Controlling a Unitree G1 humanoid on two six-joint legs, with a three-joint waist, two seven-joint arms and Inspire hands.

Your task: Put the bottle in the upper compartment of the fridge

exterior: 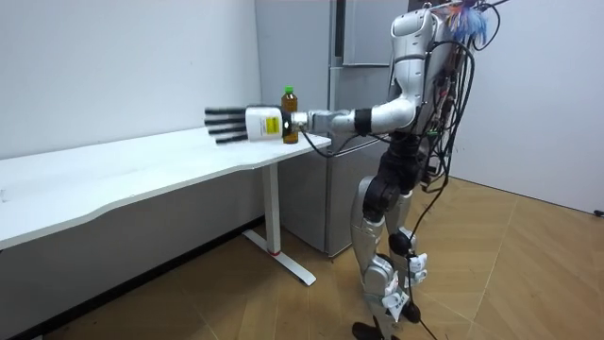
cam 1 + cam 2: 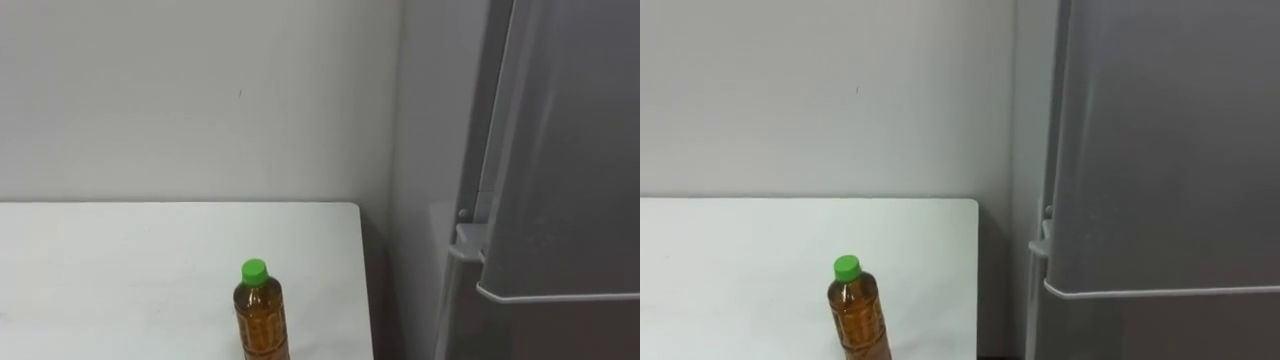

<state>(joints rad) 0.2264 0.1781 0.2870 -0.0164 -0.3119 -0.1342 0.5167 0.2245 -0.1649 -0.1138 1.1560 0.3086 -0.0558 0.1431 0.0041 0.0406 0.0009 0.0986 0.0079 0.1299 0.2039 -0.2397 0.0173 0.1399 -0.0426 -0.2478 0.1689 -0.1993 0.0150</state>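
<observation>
Fingers [image 1: 226, 117] of the left hand [image 1: 264, 124] are stretched straight, holding nothing, just beside the bottle [image 2: 262, 320]. It stands upright on the surface [image 2: 120, 270], with the fridge [image 2: 570, 180] to its right. It looks like smooth, stiff plastic, weighty with liquid, so grip it mid-body.

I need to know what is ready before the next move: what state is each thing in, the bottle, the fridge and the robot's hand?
bottle: upright on the table, green cap on, not held.
upper fridge door: shut.
left hand: open, fingers straight, out over the table by the bottle.
</observation>
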